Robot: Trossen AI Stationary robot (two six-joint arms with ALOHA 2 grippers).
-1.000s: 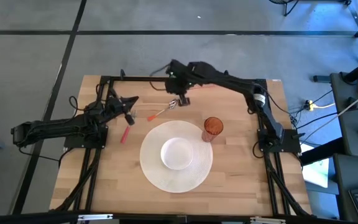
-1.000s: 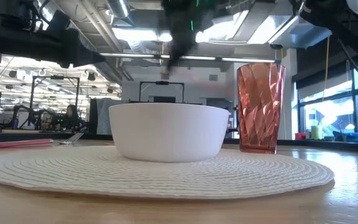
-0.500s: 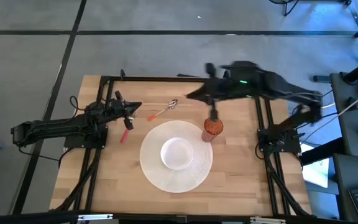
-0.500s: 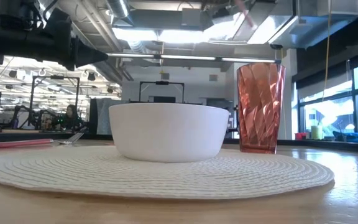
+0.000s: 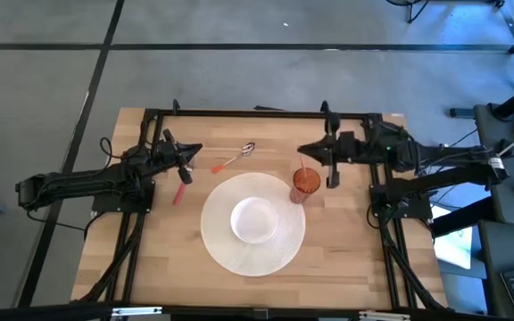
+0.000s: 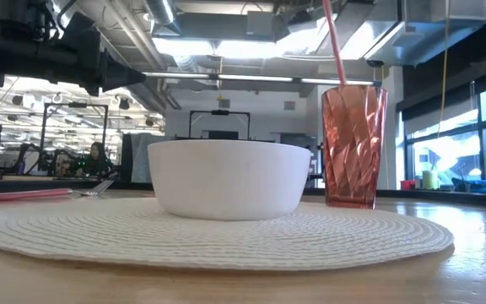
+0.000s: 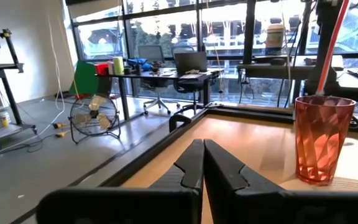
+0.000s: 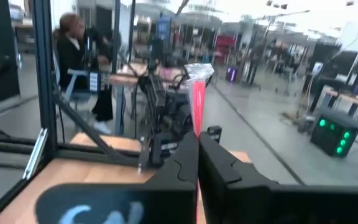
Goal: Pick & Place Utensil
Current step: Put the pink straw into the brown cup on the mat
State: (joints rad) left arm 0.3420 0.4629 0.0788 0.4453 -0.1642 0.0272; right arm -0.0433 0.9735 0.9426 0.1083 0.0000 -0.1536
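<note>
Over at nine o'clock your left gripper [image 5: 188,151] hangs idle with its fingers pressed together on nothing, high above the red utensil [image 5: 179,193] lying flat on the table [image 5: 159,250], while the spoon [image 5: 235,159] rests at eleven o'clock off the mat [image 5: 224,251] and the white bowl [image 5: 254,219] sits dead centre. Now to two o'clock: your right gripper [image 5: 308,156] is clamped on a pink-handled utensil [image 6: 334,46], holding it near upright with its lower end in the red cup [image 5: 305,184], probably so it drops in cleanly and stands against the rim.

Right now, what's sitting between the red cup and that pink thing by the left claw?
In the high view, the white bowl on its round woven placemat lies between the red cup and pink utensil.
</note>
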